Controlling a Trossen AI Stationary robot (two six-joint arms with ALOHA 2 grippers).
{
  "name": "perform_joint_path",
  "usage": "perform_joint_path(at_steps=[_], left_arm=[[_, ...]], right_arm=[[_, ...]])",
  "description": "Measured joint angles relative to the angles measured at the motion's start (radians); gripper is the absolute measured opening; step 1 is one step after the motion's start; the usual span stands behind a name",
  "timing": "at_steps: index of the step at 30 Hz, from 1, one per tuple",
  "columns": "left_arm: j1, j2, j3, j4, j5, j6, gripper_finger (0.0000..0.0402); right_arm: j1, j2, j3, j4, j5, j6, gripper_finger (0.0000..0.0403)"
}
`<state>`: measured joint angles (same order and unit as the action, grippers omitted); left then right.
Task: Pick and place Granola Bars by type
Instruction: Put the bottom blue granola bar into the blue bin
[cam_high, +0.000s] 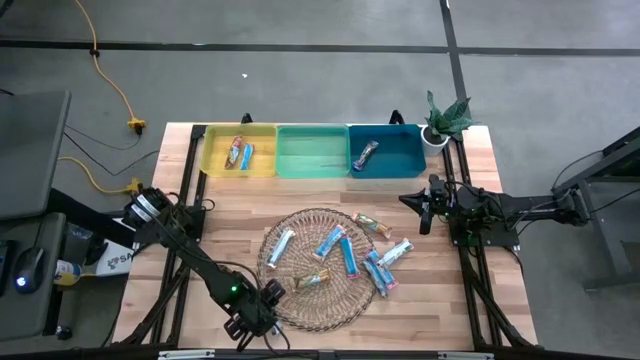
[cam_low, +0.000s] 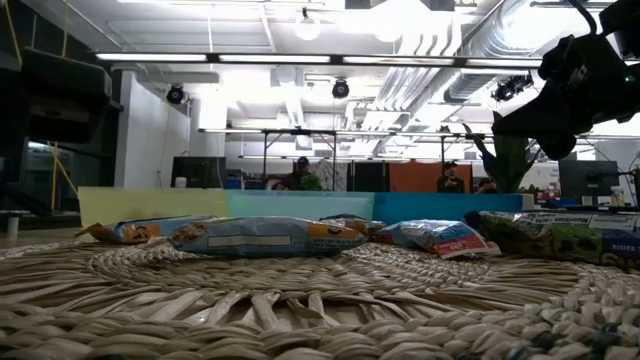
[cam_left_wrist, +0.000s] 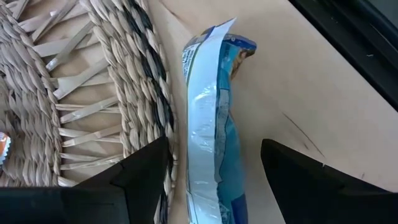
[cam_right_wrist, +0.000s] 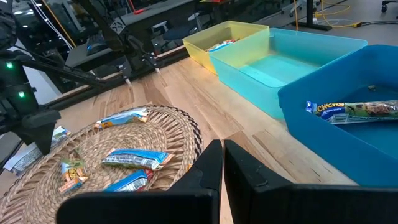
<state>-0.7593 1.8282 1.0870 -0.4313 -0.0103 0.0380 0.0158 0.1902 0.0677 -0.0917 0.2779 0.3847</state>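
Granola Bars (cam_high: 345, 255) lie scattered over a round wicker mat (cam_high: 300, 312) at the centre of the wooden table (cam_high: 480, 170), with a few already sorted into the bins beyond. At about seven o'clock off the mat's edge, the left gripper (cam_high: 262, 302) hangs over a blue-and-white bar (cam_left_wrist: 214, 137) that lies on bare wood just beside the woven rim — its fingers (cam_left_wrist: 146, 171) stand wide apart, one on each side of the wrapper, not yet touching it. At twelve o'clock sit three bins: the yellow bin (cam_high: 215, 160) with two or three bars, the green bin (cam_high: 312, 165) with none to be seen, the blue bin (cam_high: 400, 165) with one bar. At three o'clock the right gripper (cam_high: 428, 205) waits above the table, jaws pressed together on nothing, near a small potted plant (cam_high: 445, 120).

The bars look light and flat, in crinkly, glossy film that is likely slick and will dent rather than break. The crimped ends look thin and floppy; the firmer middle of the bar, pinched across its narrow width, seems the surest hold — and the left fingers are lined up for roughly that.
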Motion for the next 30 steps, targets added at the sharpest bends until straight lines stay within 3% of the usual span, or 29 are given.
perform_joint_path(at_steps=[5,17,30], left_arm=[[0.000,0.000,0.000,0.000,0.000,-0.013,0.0244],[0.001,0.000,0.000,-0.003,-0.009,-0.020,0.0130],[0.000,0.000,-0.001,-0.004,-0.003,-0.047,0.0081]], right_arm=[[0.000,0.000,0.000,0.000,0.000,0.000,0.0000],[0.000,0.000,0.000,0.000,0.000,0.000,0.0000],[0.000,0.000,0.000,0.000,0.000,0.000,0.0000]])
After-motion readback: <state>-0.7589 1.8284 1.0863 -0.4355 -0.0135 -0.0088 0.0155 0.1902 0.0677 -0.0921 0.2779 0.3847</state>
